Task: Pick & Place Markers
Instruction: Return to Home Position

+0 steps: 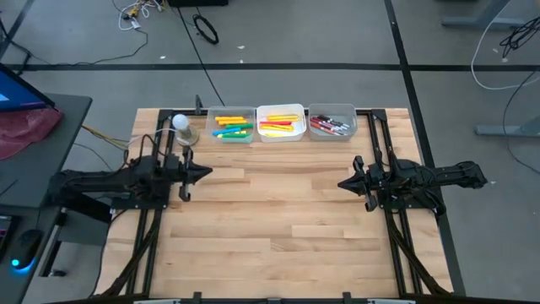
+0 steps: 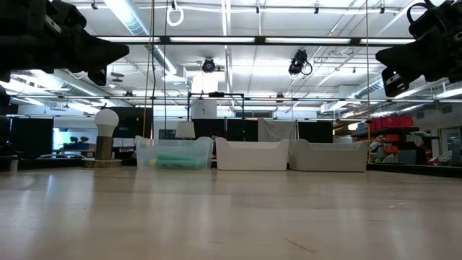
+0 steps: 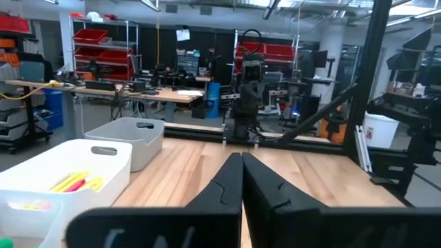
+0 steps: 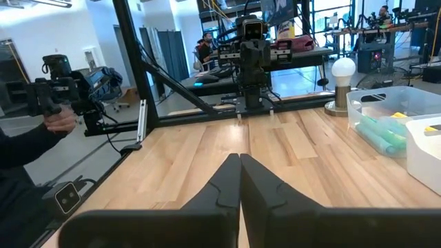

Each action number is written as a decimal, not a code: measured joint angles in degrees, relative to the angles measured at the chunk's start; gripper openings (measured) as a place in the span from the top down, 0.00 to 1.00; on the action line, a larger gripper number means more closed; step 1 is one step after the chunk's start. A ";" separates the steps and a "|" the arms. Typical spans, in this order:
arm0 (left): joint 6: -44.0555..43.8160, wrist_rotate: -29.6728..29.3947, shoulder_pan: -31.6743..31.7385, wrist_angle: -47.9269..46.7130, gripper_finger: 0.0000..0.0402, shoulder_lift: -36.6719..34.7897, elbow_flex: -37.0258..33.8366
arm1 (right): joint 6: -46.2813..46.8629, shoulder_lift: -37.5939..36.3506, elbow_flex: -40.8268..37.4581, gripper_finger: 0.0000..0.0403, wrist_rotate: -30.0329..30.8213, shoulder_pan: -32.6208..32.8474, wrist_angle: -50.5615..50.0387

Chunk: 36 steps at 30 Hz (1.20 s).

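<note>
left gripper (image 1: 206,173) + right gripper (image 1: 342,182) pinched closed, empty, above wood-plank table (image 1: 278,228); thin markers (image 1: 232,127) in rect. plastic bins (image 1: 281,107).

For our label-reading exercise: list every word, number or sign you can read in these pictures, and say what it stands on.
None can be read.
Too blurred: white paper sheet in the background.
Too small: any print on the thin coloured marker pens in the clear rectangular plastic bin.
</note>
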 joint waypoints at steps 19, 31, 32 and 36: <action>3.24 0.02 0.02 -17.14 0.99 -10.88 0.02 | -0.01 0.00 0.00 0.97 0.00 -0.02 0.04; 3.37 -0.09 0.04 -16.43 0.98 -10.84 -0.04 | -0.01 0.00 0.00 0.97 0.00 -0.02 0.04; 3.36 -0.12 0.04 -16.39 0.98 -10.84 -0.04 | -0.01 0.00 0.00 0.97 0.00 -0.02 0.04; 3.35 -0.12 0.04 -16.20 0.98 -10.84 -0.04 | -0.01 0.00 0.00 0.97 0.00 -0.02 0.04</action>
